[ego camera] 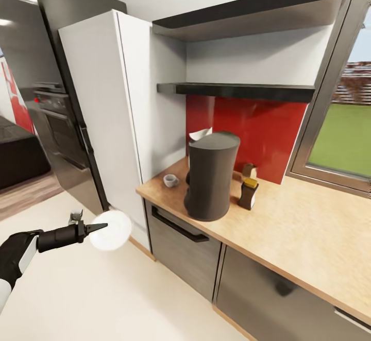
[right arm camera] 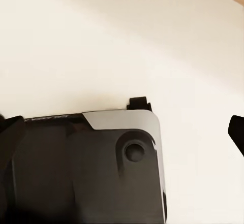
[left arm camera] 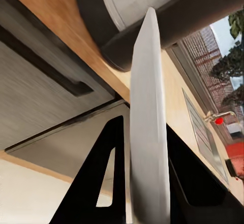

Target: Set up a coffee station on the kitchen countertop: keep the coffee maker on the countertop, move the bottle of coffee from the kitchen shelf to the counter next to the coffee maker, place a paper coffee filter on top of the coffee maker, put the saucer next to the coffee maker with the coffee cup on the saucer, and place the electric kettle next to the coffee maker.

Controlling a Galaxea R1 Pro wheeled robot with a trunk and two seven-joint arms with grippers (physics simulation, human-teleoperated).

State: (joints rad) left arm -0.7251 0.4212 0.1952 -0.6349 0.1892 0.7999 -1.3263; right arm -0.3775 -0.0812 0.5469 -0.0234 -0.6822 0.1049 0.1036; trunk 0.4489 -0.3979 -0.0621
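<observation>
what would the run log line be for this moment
left gripper: shut on saucer, over floor | counter: coffee maker, cup, bottle | saucer not placed

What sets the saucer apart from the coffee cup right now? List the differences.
The saucer is flat and wide; the coffee cup is small, deep, with a handle. The saucer is gripped edge-on in the left gripper over the floor; the cup stands on the kitchen countertop. Both are white.
</observation>
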